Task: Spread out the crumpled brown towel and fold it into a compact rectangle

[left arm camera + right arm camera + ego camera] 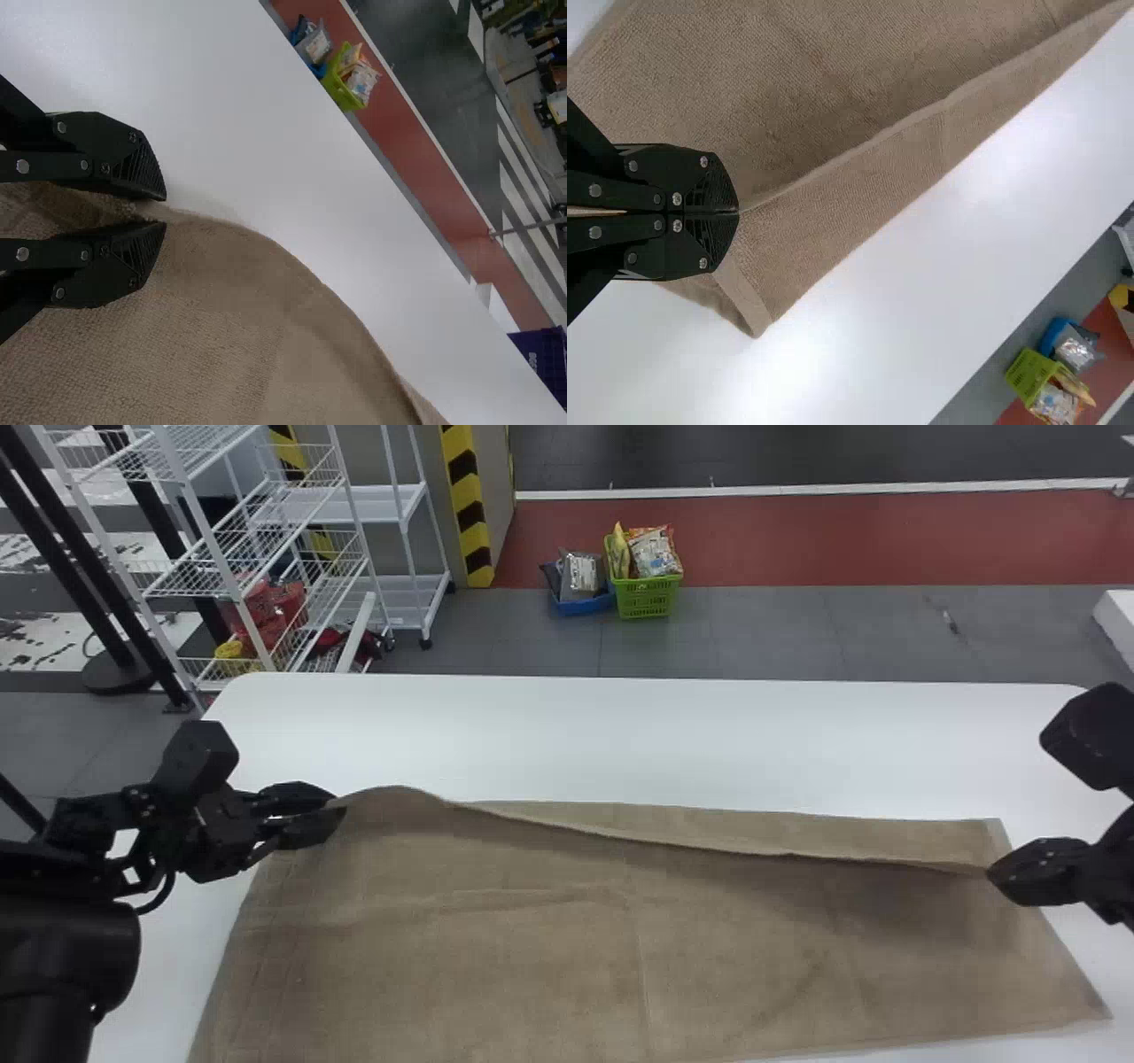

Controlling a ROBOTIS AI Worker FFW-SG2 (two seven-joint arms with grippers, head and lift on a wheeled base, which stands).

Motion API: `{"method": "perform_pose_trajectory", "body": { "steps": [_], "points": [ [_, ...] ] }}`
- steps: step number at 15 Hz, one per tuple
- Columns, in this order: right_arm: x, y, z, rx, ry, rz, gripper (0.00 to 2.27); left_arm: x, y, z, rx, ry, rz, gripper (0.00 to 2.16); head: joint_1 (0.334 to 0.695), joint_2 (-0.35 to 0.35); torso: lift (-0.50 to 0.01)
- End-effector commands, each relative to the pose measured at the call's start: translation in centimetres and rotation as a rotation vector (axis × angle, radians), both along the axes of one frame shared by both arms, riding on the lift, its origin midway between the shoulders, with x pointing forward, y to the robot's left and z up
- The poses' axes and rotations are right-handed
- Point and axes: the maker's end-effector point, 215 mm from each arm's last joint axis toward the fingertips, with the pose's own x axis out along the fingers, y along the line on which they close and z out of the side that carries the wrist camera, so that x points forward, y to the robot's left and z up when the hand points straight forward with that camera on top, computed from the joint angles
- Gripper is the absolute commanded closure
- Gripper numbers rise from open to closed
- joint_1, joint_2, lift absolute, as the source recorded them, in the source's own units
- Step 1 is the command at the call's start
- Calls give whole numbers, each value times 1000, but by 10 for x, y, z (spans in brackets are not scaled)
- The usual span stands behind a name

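"Across the white table (620, 735), your brown towel (532, 939) lies broadly spread; its far edge is partly turned over – how do your grippers stand?"

"Your left gripper (338, 812) is narrow, with bunched towel between its fingers at one far corner; your right gripper (990, 874) is pinched shut on the turned edge, at the other end – and beyond the table, a green basket (645, 599) sits on the floor."

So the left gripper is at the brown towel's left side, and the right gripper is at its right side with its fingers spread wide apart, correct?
Not the fingers: the right wrist view shows the right gripper closed on the brown towel, at its right side. The left gripper is at its left.
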Motion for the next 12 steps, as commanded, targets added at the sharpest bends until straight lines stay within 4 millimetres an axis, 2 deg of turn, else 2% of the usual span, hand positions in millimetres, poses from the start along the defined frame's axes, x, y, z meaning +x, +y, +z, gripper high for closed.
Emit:
{"method": "perform_pose_trajectory", "body": {
  "steps": [1,2,6,7,10,12],
  "points": [
    [-7,-12,6,-9,-11,-5,1217,-12,6,12,-14,-35,0,923,695,93,-127],
    [-9,-20,10,-15,-19,-14,1214,-16,6,16,-13,-42,-9,923,695,89,-127],
    [-18,-27,12,-21,-24,-15,1214,-45,9,23,-15,-62,-34,927,695,77,-127],
    [-20,-27,13,-13,-26,-14,1217,-52,4,25,-17,-67,-54,927,695,77,-127],
    [-31,-33,15,-21,-27,-16,1217,-74,6,32,-2,-90,-81,927,695,69,-127],
    [-35,-34,16,-30,-30,-4,1214,-84,1,34,-3,-98,-103,923,695,68,-127]
  ]
}}
